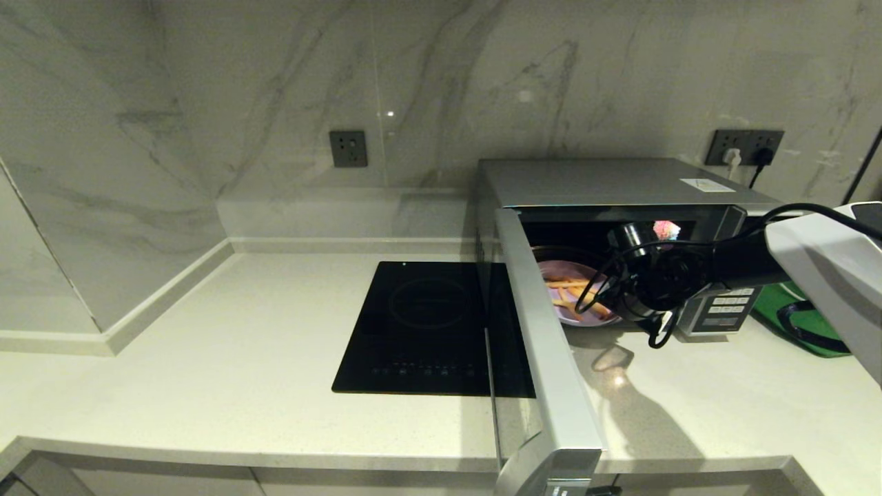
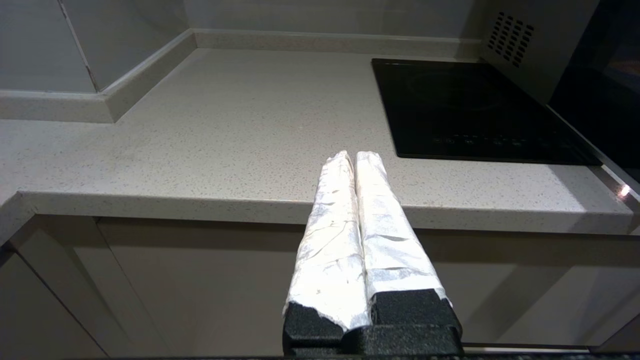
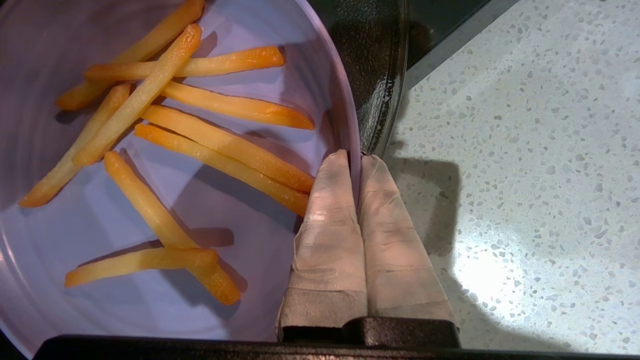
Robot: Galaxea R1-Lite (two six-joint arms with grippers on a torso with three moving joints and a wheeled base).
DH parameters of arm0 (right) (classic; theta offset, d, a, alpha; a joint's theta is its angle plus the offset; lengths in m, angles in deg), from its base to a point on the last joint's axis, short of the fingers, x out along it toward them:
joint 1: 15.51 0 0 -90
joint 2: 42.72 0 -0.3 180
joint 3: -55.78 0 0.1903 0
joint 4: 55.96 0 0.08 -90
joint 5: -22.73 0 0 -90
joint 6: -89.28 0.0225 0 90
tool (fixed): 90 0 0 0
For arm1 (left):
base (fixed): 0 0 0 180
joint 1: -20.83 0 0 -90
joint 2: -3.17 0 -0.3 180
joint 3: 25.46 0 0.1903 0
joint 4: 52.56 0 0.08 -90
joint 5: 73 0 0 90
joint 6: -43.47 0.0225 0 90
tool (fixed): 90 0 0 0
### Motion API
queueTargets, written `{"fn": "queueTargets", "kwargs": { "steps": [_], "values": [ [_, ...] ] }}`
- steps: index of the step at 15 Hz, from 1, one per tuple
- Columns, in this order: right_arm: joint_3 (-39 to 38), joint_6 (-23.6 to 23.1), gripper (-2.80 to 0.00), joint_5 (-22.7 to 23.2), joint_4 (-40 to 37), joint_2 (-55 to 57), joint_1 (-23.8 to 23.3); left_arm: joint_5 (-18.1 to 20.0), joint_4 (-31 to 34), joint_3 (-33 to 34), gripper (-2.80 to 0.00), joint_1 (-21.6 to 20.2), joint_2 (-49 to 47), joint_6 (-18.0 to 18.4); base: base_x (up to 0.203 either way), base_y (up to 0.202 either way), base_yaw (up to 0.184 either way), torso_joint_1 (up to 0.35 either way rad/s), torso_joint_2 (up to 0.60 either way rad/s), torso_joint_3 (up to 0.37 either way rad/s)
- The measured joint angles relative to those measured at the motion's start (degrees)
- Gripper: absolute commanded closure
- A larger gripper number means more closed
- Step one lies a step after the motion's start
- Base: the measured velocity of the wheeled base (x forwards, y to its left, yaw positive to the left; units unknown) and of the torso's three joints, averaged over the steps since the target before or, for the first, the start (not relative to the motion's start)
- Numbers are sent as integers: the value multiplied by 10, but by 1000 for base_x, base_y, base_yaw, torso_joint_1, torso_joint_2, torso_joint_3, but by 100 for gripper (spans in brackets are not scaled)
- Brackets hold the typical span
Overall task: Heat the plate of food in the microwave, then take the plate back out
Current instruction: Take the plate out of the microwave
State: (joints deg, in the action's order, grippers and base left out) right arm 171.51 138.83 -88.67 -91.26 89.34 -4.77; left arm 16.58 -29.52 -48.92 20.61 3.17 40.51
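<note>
The silver microwave (image 1: 606,182) stands at the back right of the counter with its door (image 1: 544,344) swung wide open toward me. The lavender plate of food (image 1: 561,289) holds fries and sits at the mouth of the microwave's cavity. My right gripper (image 3: 356,157) is shut on the plate's rim (image 3: 350,125), one finger inside the plate and one outside. In the head view that gripper (image 1: 623,303) is mostly hidden behind its wrist and cables. My left gripper (image 2: 352,156) is shut on nothing, parked high above the counter, out of the head view.
A black glass cooktop (image 1: 420,324) lies left of the open door. A green tray (image 1: 803,320) sits right of the microwave, behind my right arm. The dark turntable edge (image 3: 380,75) shows beside the plate. Bare speckled counter (image 1: 207,331) stretches left.
</note>
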Motion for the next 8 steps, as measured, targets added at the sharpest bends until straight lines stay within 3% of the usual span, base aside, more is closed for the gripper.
{"fn": "queueTargets", "kwargs": {
  "steps": [8],
  "values": [
    [42, 0, 0, 2, -12, -10, -4, 0, 0, 0, 0, 0, 0, 0, 0, 0, 0, 0, 0, 0]
  ]
}}
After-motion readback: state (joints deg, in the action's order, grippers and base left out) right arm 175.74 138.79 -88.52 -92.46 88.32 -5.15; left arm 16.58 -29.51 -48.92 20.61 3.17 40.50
